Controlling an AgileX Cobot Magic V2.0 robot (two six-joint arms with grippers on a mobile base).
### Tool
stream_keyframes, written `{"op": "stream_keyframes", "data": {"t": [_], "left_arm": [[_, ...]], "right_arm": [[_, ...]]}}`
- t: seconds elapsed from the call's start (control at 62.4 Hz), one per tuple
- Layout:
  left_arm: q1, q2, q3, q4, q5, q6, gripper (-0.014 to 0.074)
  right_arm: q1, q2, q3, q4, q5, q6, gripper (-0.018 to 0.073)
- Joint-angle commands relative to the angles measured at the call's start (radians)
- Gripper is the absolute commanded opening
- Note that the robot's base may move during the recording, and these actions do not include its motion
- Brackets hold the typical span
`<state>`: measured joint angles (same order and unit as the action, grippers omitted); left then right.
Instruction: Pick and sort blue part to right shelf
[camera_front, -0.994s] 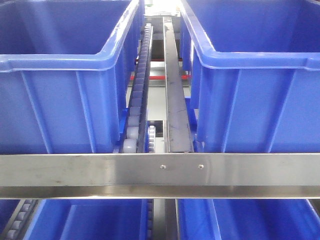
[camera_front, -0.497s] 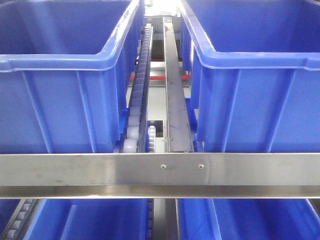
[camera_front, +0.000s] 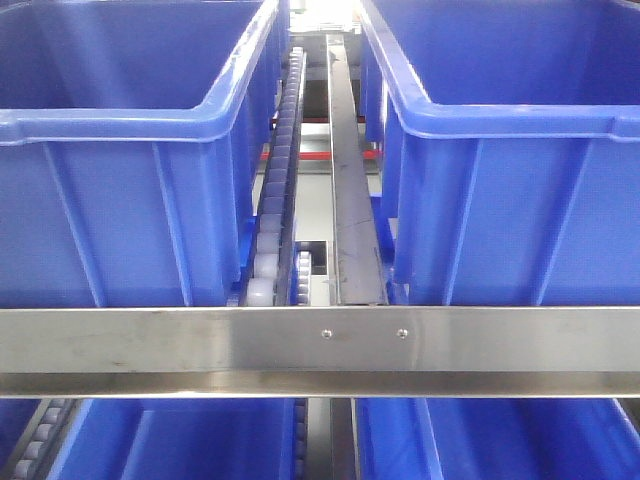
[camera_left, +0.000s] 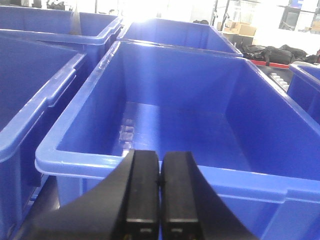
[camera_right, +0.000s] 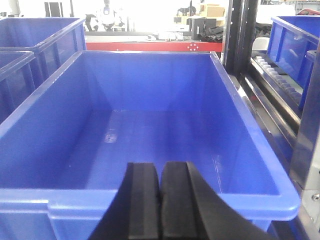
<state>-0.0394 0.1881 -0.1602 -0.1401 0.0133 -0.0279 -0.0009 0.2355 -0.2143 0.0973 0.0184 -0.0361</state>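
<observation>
Grippers: left gripper (camera_left: 160, 200) and right gripper (camera_right: 160, 205) both pressed together, holding nothing | blue part: not in any view | right shelf (camera_front: 320, 340) bins look bare | advice: find part first, part fingers before descending, grasp square body.

Both blue bins (camera_front: 120, 170) gape open from above (nothing inside them), while the steel front rail (camera_front: 320, 340) bars the right shelf (camera_front: 352, 200) low approach between tiers
</observation>
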Motion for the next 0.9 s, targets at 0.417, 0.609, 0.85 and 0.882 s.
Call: {"op": "stream_keyframes", "data": {"t": [0.417, 0.609, 0.85, 0.882], "left_arm": [[0.003, 0.007, -0.027, -0.010, -0.087, -0.003, 0.0136], [0.003, 0.007, -0.027, -0.010, -0.087, -0.003, 0.0136], [0.003, 0.007, -0.027, -0.010, -0.087, -0.003, 0.0136], [0.003, 0.007, -0.027, -0.010, -0.087, -0.003, 0.0136]], "right_arm": [[0.003, -0.267, 0.187, -0.026, -0.139, -0.002, 0.0030], [0.057, -0.268, 0.223, -0.029, -0.120, -0.002, 0.0030], [0.069, -0.268, 0.223, -0.029, -0.148, -0.002, 0.0030], [0.069, -0.268, 0.223, -0.029, -0.148, -0.002, 0.0030]]}}
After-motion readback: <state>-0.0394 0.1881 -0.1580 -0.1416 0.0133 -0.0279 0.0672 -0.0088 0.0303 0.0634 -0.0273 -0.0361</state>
